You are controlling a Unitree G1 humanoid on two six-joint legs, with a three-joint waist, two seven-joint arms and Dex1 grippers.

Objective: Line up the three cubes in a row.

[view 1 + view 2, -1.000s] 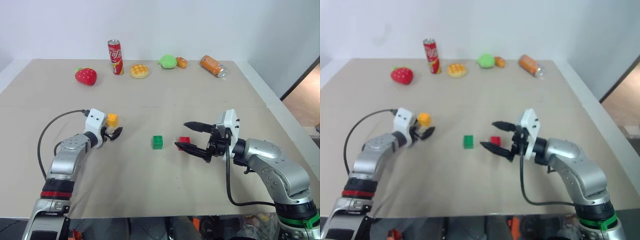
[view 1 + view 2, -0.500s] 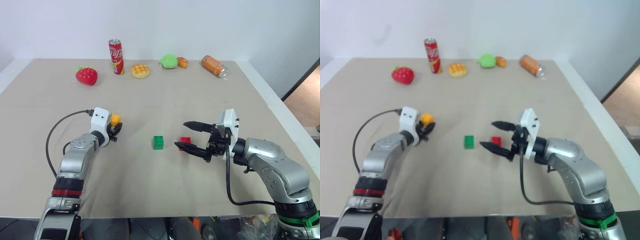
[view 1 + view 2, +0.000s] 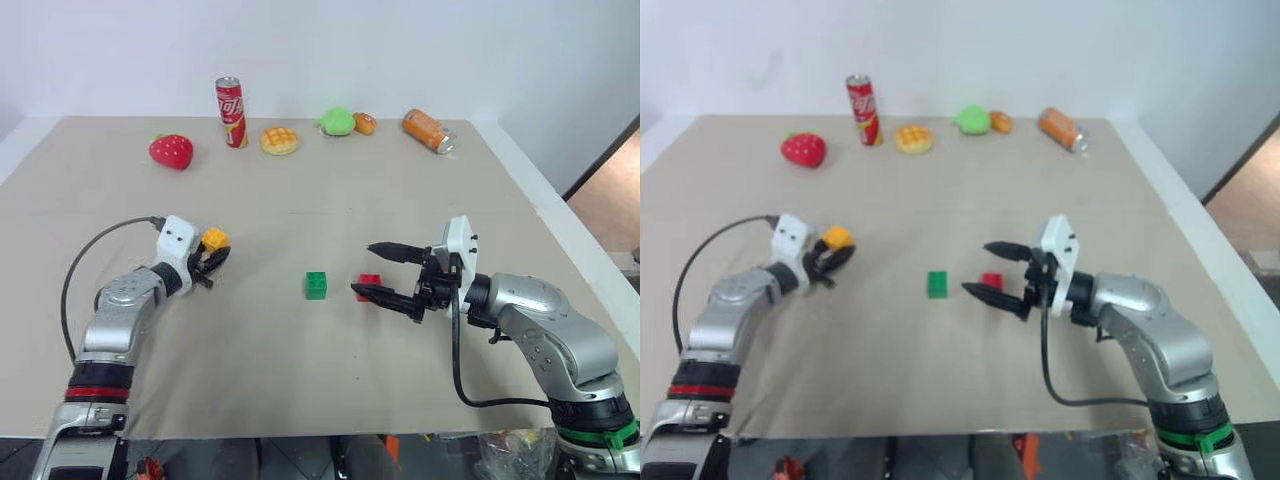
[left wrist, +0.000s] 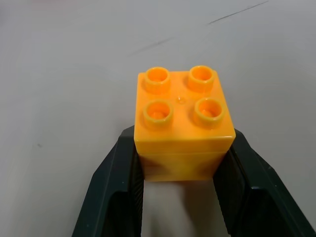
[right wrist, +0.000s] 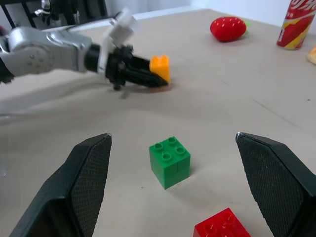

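yellow-orange cube (image 4: 183, 126): pinched at its flat side walls by the left gripper (image 3: 208, 262), toward the table's (image 3: 300, 200) left edge (likely light, rigid, slick plastic)
green cube (image 3: 316, 285): mid-table, beside the red cube (image 3: 369, 285)
right gripper (image 3: 388, 272): spread wide, empty, by the red cube

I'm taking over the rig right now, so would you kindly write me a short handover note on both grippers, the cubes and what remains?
Left gripper: shut on the yellow-orange cube, at the table's left side.
Right gripper: open, empty, hovering by the red cube.
Green cube and red cube sit close together on the table, mid-table.
Done: yellow-orange cube grasped.
Left: bring it beside the green cube so all three form one row, then release.
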